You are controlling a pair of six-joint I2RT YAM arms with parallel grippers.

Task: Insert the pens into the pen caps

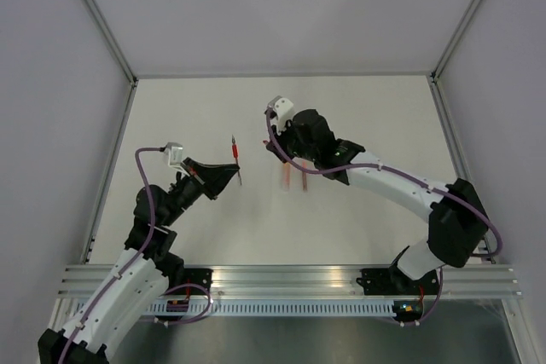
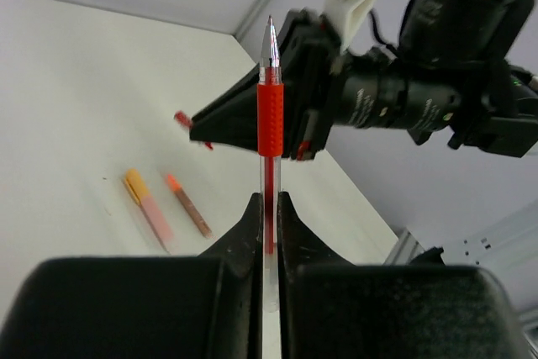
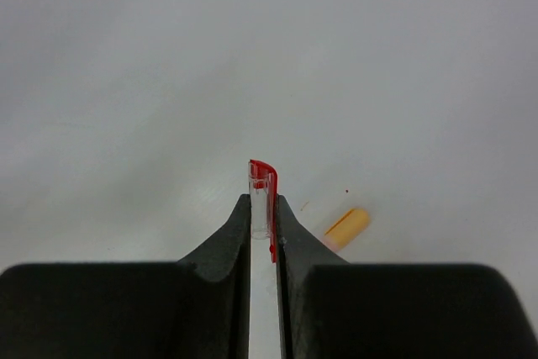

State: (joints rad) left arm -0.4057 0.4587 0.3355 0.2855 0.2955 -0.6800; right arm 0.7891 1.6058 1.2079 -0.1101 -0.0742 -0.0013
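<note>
Holding the red pen (image 2: 269,115) by its clear end, the left hand (image 2: 267,201) is shut tight on it, tip sticking out. The right hand (image 3: 262,205) pinches the red cap (image 3: 262,184) up in the air, near the pen. To do this well, I think the cap's open end should face the tip, both in one straight line, then slide on slowly. An orange pen (image 2: 148,206) and a pink pen (image 2: 188,206) with an orange cap (image 3: 347,226) lie on the tabletop (image 1: 358,228).
</note>
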